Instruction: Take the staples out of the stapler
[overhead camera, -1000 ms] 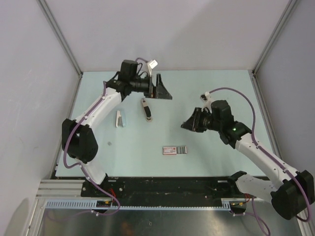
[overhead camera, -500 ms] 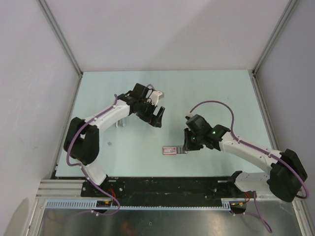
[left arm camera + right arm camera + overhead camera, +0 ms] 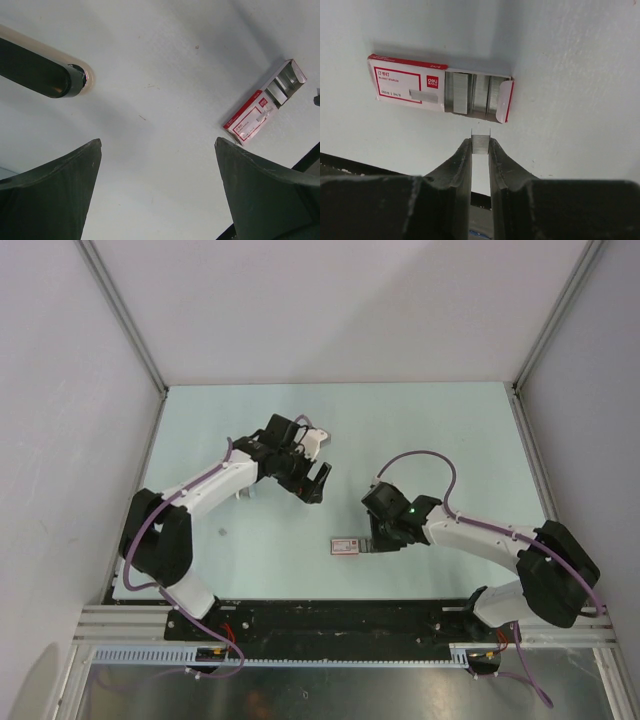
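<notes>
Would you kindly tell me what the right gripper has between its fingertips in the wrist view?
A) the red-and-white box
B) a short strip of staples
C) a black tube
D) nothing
B: the right gripper pinches a short grey strip of staples, just short of the open red-and-white box.

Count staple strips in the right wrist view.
4: one strip in the right hand; three more strips side by side in the box tray; others may hide under its sleeve.

Dark chrome-tipped bar point(image 3: 35, 70), partly beyond the left wrist view's left edge.
</notes>
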Available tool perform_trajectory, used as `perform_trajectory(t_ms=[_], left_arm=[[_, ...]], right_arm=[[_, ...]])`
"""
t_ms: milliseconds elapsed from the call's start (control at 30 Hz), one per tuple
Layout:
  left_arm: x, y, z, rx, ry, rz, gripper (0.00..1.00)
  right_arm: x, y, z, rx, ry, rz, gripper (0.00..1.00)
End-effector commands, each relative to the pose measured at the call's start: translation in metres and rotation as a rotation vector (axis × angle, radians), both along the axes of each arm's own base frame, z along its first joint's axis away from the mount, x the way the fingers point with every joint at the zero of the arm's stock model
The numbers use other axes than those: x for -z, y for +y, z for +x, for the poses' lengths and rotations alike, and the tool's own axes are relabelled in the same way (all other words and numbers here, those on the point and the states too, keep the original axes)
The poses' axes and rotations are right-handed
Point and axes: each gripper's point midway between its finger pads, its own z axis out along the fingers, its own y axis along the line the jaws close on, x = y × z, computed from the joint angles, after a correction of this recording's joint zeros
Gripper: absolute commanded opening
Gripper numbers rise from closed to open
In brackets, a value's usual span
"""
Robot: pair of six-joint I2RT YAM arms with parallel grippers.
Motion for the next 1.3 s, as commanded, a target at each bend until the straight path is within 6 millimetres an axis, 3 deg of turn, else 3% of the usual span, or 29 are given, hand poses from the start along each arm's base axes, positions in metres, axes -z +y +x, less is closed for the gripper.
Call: perform_trajectory(t_ms=[0,600,1267], left_arm=[[-0.016,-0.003,-0.002,0.054,-0.082,-0.005,0.99],[-0.019,-0.006,-0.007,0.067,-0.093,-0.005,1.0],[-0.022,-0.006,-0.009,0.068,-0.099,-0.013,1.0]], right_arm=[[-0.008,0.016,0.018,0.028,-0.054,0.032,0.1],[0.006,0.02,0.027,0.014,-0.044,-0.025,0.11],[0.015,0.015,0.024,0.006,-0.021,-0.068,0.15]])
